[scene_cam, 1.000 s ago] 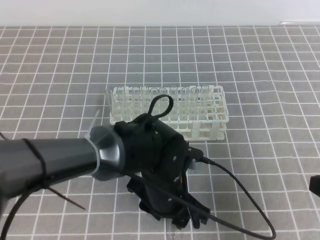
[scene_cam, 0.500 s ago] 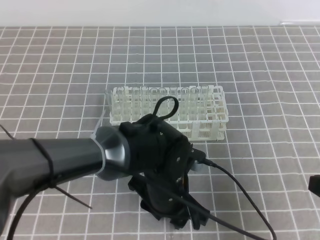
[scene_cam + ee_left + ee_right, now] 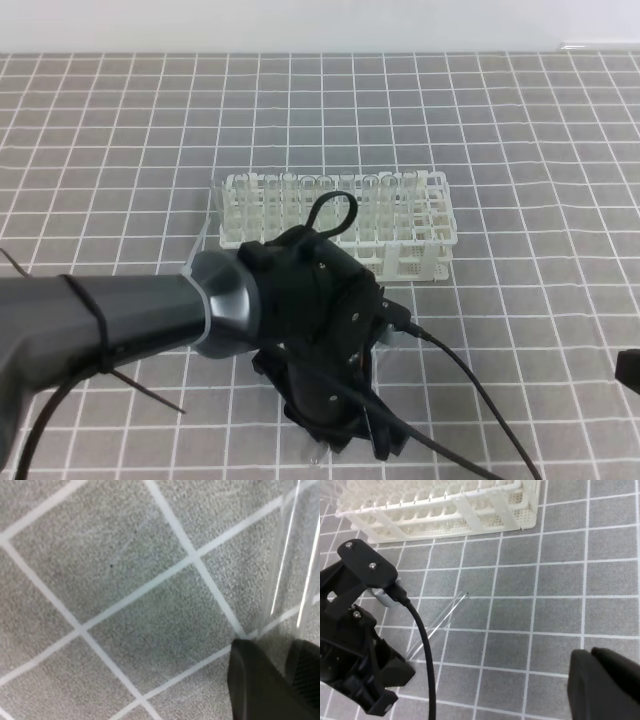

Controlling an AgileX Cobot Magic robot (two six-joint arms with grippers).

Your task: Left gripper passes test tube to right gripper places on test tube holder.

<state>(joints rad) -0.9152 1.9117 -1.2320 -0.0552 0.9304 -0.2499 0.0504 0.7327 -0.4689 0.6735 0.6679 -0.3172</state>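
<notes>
Left gripper [image 3: 345, 440] lower than before, fingers [image 3: 260, 680] closing around test tube [image 3: 437, 622] lying on mat, grip unclear | right gripper [image 3: 602, 682] closed, empty | rack [image 3: 400, 255] holds upright tubes

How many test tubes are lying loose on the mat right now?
1: the test tube lies on the checked mat in front of the test tube holder, one end at the left gripper. The arm may hide others.

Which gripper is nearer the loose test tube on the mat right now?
Left. The left gripper is at the test tube, its fingers beside one end; the right gripper sits apart, off to the side.
</notes>
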